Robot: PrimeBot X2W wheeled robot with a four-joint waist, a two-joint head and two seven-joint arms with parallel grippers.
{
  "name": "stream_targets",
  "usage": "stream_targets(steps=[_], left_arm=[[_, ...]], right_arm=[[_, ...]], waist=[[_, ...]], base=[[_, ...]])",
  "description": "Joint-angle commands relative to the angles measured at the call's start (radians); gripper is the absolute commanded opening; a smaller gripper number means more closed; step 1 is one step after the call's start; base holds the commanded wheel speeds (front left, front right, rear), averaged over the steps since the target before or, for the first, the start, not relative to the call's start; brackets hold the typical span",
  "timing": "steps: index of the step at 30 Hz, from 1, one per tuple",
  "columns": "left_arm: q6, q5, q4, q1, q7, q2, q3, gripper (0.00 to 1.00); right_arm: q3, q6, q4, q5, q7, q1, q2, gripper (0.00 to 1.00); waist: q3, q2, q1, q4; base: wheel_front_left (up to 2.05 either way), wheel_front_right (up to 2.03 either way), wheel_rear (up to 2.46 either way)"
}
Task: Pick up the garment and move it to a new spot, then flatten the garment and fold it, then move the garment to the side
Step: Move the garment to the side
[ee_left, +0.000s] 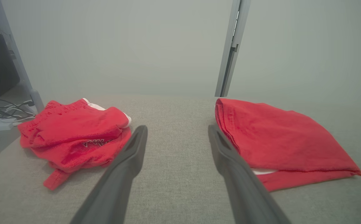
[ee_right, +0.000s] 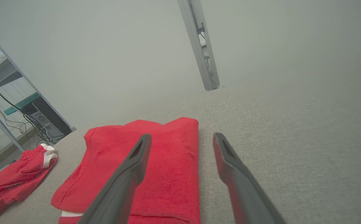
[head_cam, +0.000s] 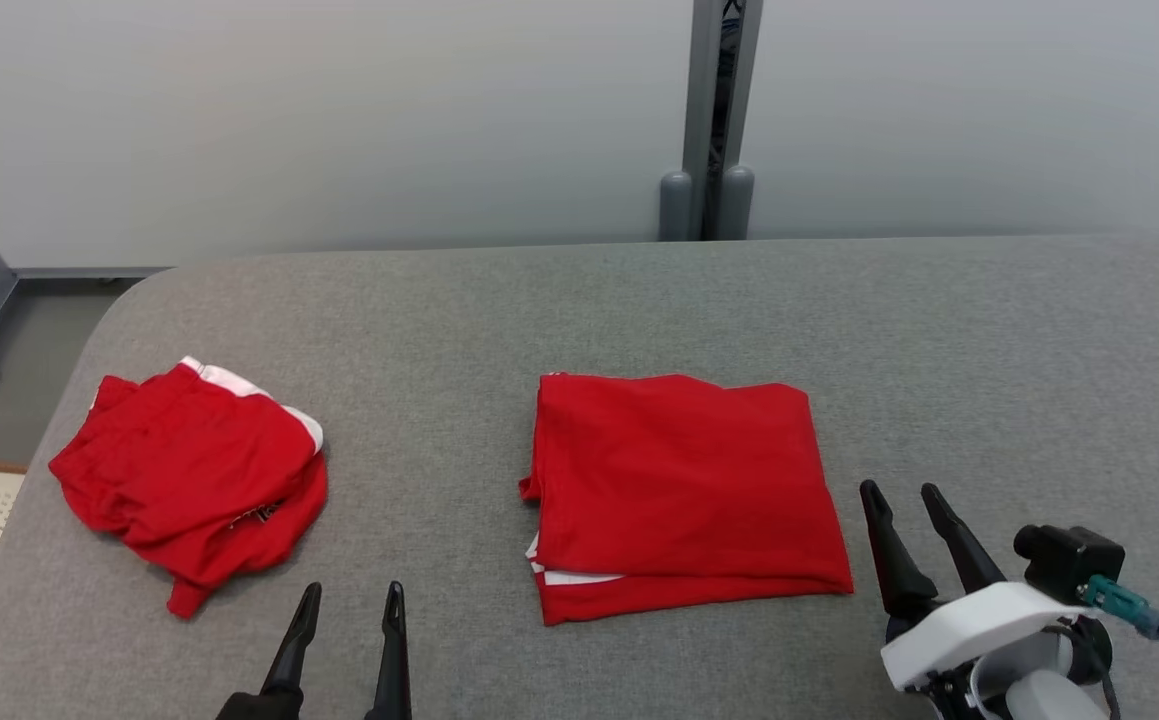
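Black left claw (head_cam: pixel 355 590): long fingers spread apart, nothing between them, bare cloth beneath.
Right claw (head_cam: pixel 901 490): dark fingers also parted and empty, on a white wrist.
Folded red garment with white trim (head_cam: pixel 679 480): lies flat between the two claws, just beside the right claw's left finger, touched by neither.
Crumpled red-and-white cloth heap (head_cam: pixel 189 470): left of and beyond the left claw, well apart from the folded piece.
Grey fabric-covered bench (head_cam: pixel 639 300): under both claws.
Grey metal post (head_cam: pixel 719 120): far ahead of the claws, past the bench.

On the table (head_cam: pixel 939 330), the folded garment (head_cam: pixel 684 495) lies right of the crumpled garment (head_cam: pixel 189 480).
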Motion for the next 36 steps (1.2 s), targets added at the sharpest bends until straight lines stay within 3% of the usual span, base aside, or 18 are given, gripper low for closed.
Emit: stream_targets(steps=[1,6,16,31,33,34,36], left_arm=[[0.001,0.01,-0.002,-0.025,-0.004,0.004,-0.002,1.0],[0.002,0.01,-0.003,-0.042,-0.004,0.004,-0.01,1.0],[0.003,0.012,0.0,-0.07,-0.004,0.003,-0.035,1.0],[0.01,0.016,0.006,-0.103,-0.004,0.004,-0.06,1.0],[0.009,0.014,0.002,-0.105,-0.004,0.003,-0.062,1.0],[0.01,0.012,0.002,-0.106,-0.004,0.003,-0.063,1.0],[0.013,0.01,0.002,-0.108,-0.004,0.003,-0.065,1.0]], right_arm=[[0.014,0.0,0.037,0.053,-0.005,-0.042,-0.01,1.0],[0.029,0.0,0.194,0.207,0.041,-0.148,-0.04,1.0],[0.081,0.0,0.369,0.341,0.119,-0.264,-0.075,1.0],[0.179,0.0,0.468,0.488,0.202,-0.325,-0.068,0.99],[0.195,0.0,0.474,0.5,0.201,-0.33,-0.068,0.41],[0.202,0.0,0.476,0.506,0.199,-0.331,-0.069,0.05],[0.217,0.0,0.478,0.517,0.197,-0.332,-0.071,0.0]], waist=[[0.025,0.0,0.0,0.029],[0.056,0.0,0.0,0.072],[0.105,0.0,0.0,0.139],[0.139,0.0,0.0,0.18],[0.144,0.0,0.0,0.184],[0.146,0.0,0.0,0.186],[0.148,0.0,0.0,0.188]], base=[[0.0,0.0,0.0],[0.0,0.0,0.0],[0.0,0.0,0.0],[0.0,0.0,0.0],[0.0,0.0,0.0],[0.0,0.0,0.0],[0.0,0.0,0.0]])
